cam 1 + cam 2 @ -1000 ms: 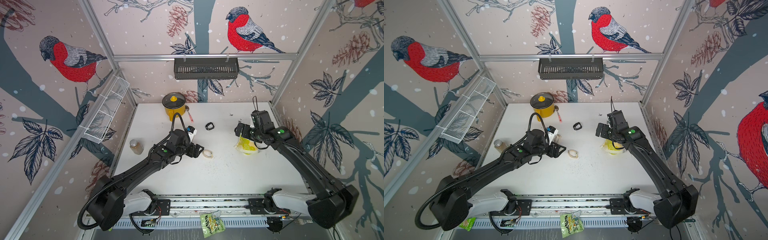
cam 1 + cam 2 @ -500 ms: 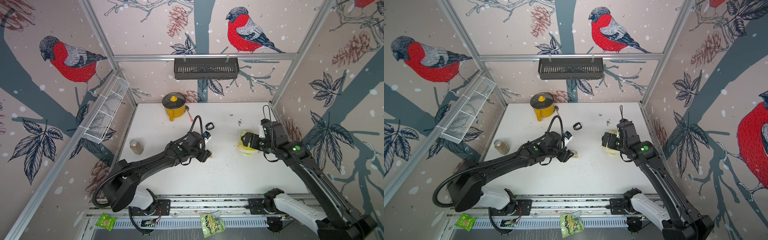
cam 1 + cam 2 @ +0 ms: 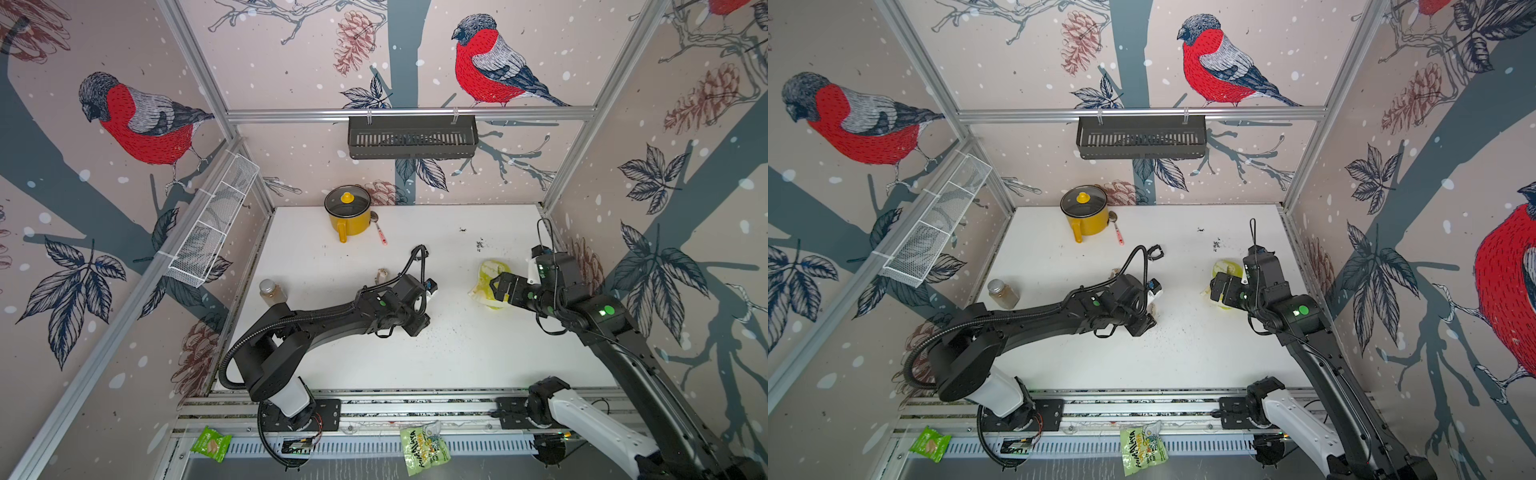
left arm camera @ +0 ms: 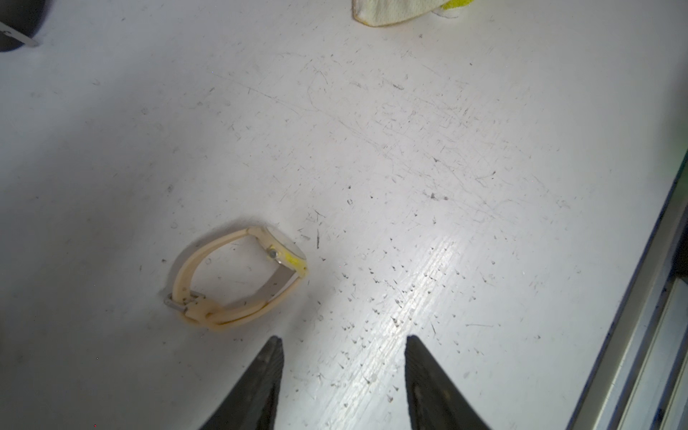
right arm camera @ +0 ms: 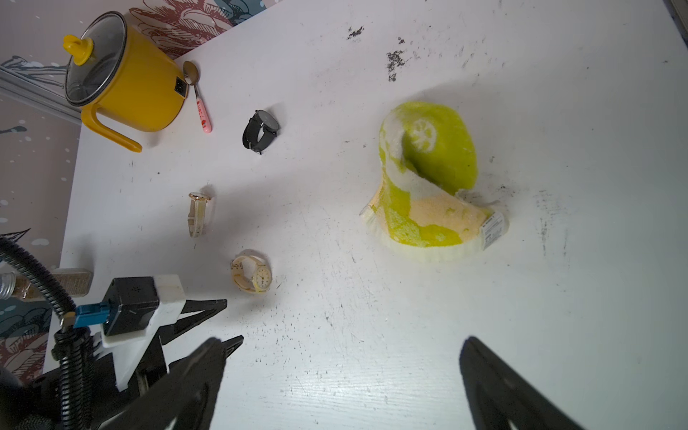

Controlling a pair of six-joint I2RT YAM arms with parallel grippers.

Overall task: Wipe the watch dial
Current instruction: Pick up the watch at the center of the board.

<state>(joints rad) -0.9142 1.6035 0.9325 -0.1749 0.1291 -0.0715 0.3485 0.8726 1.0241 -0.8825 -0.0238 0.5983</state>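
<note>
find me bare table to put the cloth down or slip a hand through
Widest bare patch: the table front, between the left arm, the right arm and the front rail. A clear lane also runs between the yellow-dial watch and the cloth. Crowded: from the pot forward, with spoon, black watch and beige watch close together.

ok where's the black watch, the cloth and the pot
black watch (image 5: pixel 265 124): right wrist view, on its case
cloth (image 5: pixel 446 156): right wrist view, on its green fold
pot (image 5: pixel 149 98): right wrist view, on its yellow side
</note>
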